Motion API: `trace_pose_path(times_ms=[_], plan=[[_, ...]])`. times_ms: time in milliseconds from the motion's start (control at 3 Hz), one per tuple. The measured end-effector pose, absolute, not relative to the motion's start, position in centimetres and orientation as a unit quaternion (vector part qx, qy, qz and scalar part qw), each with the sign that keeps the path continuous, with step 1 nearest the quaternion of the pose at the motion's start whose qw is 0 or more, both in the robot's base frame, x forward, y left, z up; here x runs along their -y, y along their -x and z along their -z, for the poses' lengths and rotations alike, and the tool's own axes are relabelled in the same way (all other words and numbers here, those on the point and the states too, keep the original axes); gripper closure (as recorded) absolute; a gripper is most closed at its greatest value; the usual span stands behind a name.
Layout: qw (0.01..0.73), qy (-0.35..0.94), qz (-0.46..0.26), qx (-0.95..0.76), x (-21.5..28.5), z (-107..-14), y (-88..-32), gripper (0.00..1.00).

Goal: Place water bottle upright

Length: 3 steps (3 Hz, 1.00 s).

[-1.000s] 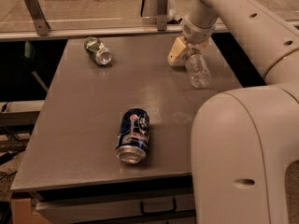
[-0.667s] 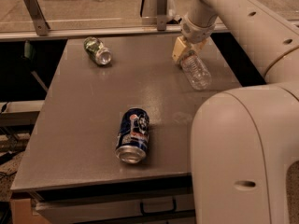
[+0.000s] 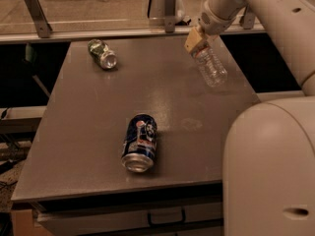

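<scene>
Water bottle (image 3: 211, 69) tilted, neck clamped in hand (image 3: 197, 44), at table's (image 3: 88, 132) far right

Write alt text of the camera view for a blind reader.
The robot's gripper grips the neck of a clear water bottle, holding it tilted over the far right of a grey table. A dark blue can lies on its side near the front edge; a green can lies far left.
</scene>
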<state>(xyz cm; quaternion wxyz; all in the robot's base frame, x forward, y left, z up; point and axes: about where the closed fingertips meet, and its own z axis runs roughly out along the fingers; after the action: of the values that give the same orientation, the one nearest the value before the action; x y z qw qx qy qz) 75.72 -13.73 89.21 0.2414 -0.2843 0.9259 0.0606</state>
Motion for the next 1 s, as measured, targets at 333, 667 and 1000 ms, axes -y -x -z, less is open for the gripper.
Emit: trace_pose_path(times_ms=[333,667,1000], plan=[[0.309,0.345,-0.153,-0.873,12.2,-91.5,-75.7,1.0],[0.363,0.399,-0.225,-0.811,11.6,-93.6,-74.7,1.0],[0.417,0.459,-0.282,-0.732,11.5,-96.0,-72.6,1.0]])
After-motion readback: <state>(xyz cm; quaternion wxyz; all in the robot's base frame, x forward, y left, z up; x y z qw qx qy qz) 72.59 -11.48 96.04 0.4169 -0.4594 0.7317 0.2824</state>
